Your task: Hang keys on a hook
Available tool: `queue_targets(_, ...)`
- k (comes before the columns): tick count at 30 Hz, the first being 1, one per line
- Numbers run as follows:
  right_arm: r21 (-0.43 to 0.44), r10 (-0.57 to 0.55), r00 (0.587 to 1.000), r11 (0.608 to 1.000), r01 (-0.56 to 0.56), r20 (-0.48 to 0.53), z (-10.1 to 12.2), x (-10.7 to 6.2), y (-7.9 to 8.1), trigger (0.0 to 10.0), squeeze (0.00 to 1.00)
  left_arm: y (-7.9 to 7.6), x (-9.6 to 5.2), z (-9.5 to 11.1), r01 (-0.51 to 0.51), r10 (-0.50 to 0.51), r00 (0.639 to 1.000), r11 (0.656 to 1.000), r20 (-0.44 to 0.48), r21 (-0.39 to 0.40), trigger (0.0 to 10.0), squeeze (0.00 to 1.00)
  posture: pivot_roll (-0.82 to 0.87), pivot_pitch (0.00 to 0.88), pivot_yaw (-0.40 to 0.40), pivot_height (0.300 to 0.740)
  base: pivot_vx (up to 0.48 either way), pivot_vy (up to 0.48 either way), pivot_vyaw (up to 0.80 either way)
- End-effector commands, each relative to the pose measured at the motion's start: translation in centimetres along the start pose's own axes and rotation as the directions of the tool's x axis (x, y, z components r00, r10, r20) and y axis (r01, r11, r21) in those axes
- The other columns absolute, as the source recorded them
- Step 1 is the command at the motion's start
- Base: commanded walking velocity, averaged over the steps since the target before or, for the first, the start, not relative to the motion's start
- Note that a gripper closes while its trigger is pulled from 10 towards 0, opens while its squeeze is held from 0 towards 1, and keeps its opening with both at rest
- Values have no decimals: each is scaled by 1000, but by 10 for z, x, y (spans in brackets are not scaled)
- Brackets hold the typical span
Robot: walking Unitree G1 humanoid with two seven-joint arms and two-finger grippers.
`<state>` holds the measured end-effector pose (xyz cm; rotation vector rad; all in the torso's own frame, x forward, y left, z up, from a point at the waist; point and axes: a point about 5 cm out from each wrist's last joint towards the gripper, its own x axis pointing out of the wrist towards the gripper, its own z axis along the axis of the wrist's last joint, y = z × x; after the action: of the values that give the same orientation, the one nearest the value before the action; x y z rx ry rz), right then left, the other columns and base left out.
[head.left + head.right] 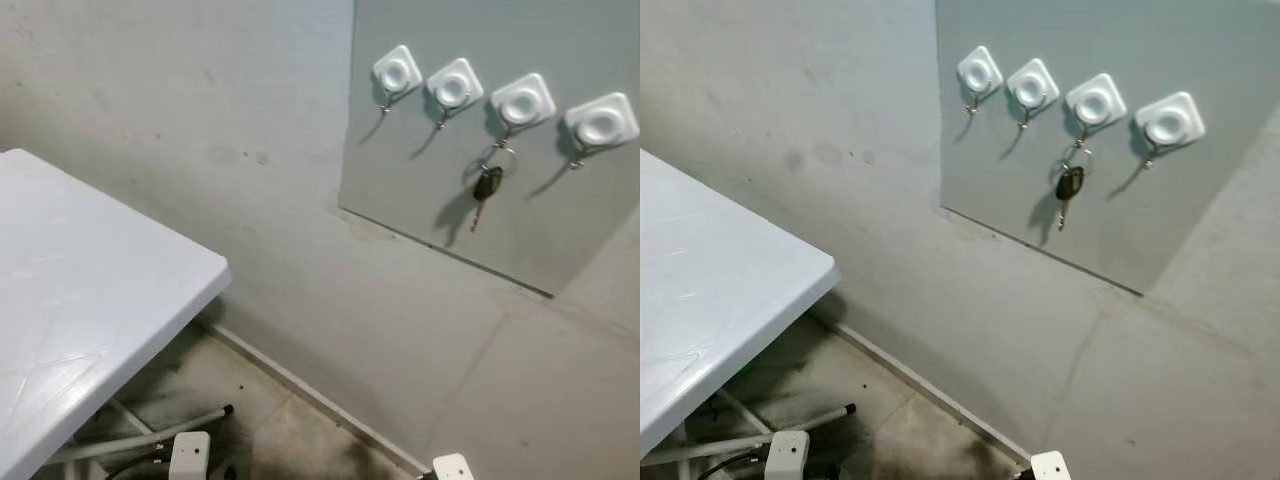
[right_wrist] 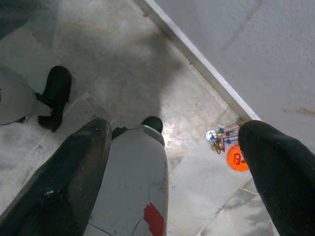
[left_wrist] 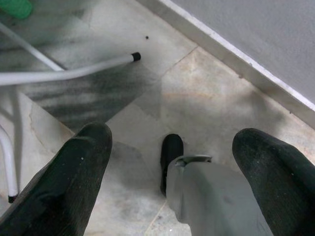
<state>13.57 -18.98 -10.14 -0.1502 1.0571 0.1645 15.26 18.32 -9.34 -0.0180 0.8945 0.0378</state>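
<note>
Jaws of left gripper (image 3: 170,162) spread wide, holding nothing, hanging low and aimed down at the tiled floor (image 3: 206,98); black fingers (image 3: 74,172) to either side of a grey robot leg (image 3: 211,196) ending in a black foot (image 3: 170,152). Beyond that, white tubular bench legs (image 3: 64,73) with a black end cap, a green object (image 3: 15,7) at the frame edge, and a pale skirting board (image 3: 231,59) along the foot of the wall.

Jaws of right gripper (image 2: 174,162) likewise spread and empty, pointed at the floor beside the other grey leg (image 2: 133,187), marked with a red patch. Near the skirting, a small colourful toy (image 2: 219,139) just beside an orange disc-shaped object (image 2: 237,158).

Up on the wall, a grey panel (image 1: 440,60) carrying four white square hooks in a sloping row. Keys (image 1: 487,185) hanging from the third hook (image 1: 523,101) counted from the robot's left: metal ring over the hook, black-headed key dangling below, shadow cast on the panel. Remaining three hooks bare.

To the robot's left, corner of a white bench (image 1: 90,300), well apart from the panel.
</note>
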Motion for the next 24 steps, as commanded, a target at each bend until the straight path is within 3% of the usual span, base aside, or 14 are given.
queue_targets(1, -9, 10, 1000, 1000, -10, -18, -3, 0, 1, 10000, 0, 1, 0, 0, -3, 4, 1000, 1000, -8, 16, 10000, 0, -56, 0, -5, 740, 0, 0, 800)
queue_targets(24, -29, 8, 999, 1000, -9, -32, -7, -2, -2, 10000, 0, -2, 0, -2, 1, 0, 1000, 1000, -10, 29, 10000, 0, -53, 0, -15, 740, 0, 0, 800)
